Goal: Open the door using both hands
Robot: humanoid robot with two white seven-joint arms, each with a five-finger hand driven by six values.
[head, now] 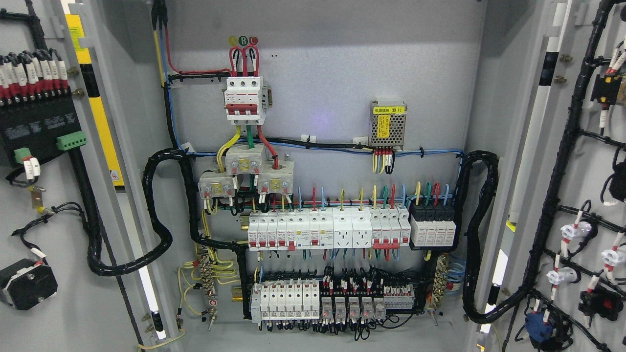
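Grey steel cabinet (pixel 323 88) stands with left door (pixel 39 220) and right door (pixel 577 195) swung wide, breakers (pixel 313 230) exposed; no hands visible, so finger state cannot be told.

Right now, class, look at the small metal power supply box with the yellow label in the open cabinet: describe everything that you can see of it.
The power supply box is a small silvery metal case with a perforated front. A yellow label with dark print runs across its top, and a yellow warning sticker sits on the mesh below. It is mounted upright on the grey back panel, upper right of centre. Red, yellow and black wires leave its underside and loop down to the blue cable bundle that runs just below it.
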